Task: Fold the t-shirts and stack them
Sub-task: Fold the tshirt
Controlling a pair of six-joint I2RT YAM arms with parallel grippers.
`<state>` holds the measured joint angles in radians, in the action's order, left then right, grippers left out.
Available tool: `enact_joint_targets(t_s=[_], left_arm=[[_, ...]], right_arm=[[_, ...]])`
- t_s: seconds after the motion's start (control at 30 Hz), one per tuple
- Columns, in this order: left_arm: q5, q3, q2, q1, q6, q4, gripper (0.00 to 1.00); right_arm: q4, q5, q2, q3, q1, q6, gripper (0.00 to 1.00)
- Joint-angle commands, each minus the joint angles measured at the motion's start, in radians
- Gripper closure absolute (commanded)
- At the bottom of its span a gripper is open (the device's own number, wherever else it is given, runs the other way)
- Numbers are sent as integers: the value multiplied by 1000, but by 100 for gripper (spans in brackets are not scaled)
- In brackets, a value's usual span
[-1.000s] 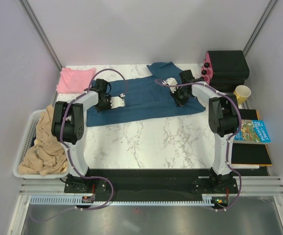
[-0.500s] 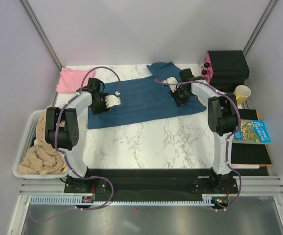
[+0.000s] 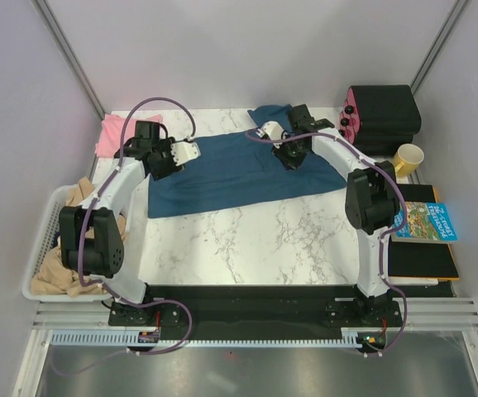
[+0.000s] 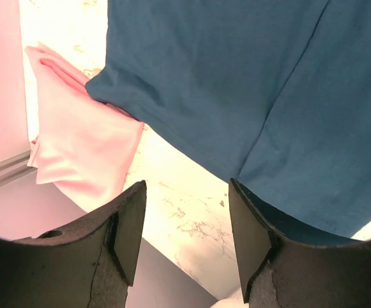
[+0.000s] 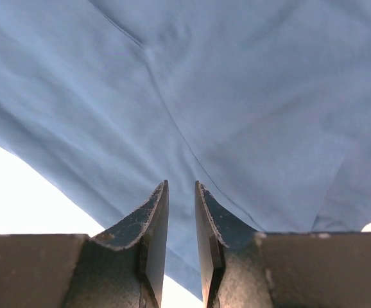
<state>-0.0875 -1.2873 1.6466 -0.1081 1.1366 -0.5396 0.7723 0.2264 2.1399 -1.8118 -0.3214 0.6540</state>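
Seen from above, my left gripper [image 3: 175,155] hangs over the left end of the teal shirt [image 3: 239,169], which lies spread flat across the far half of the table [image 3: 247,240]. The pink shirt [image 3: 111,132] lies folded small just to that gripper's left. My right gripper [image 3: 284,145] is over the teal shirt's right part, well apart from my left one.

Through my left wrist camera, the left gripper [image 4: 185,186] stands well open with nothing between its fingers [image 4: 124,224]; bare table [image 4: 166,163] shows in the gap. Ahead and to the right lies the teal shirt [image 4: 250,83], its hem running just past my right fingertip. The pink shirt [image 4: 83,141] is ahead to the left, meeting the teal corner.

Through my right wrist camera, the right gripper [image 5: 181,186] is only a little open, a narrow slit between its fingers [image 5: 153,237], gripping nothing. The teal shirt [image 5: 237,96] fills the view beneath and ahead of it.
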Motion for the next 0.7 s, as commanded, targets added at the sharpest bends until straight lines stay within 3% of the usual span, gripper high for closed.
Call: enact_joint_targets(t_s=[0.0,0.23,0.47,0.53,0.57,0.67], left_arm=[[-46,68,-96,-7,-25,3,39],[-104,242,-214,-68,51,-60,40],[-112,296,-168,-122,32,-59,58],[-107,304,-177,-127,54,-59,53],[-106,318,-189,-128,63,-57,45],[-101,357,-214,-143,95,-54,42]], right_arm=[[15,-30,-29,-41,-21,39,70],[1,-96,-74,114,-8,95,78],[-15,-134,-95,169,90,76,78],[-19,-142,-150,199,94,137,74],[-21,-148,-173,244,94,168,68],[-25,-160,-250,331,91,274,61]])
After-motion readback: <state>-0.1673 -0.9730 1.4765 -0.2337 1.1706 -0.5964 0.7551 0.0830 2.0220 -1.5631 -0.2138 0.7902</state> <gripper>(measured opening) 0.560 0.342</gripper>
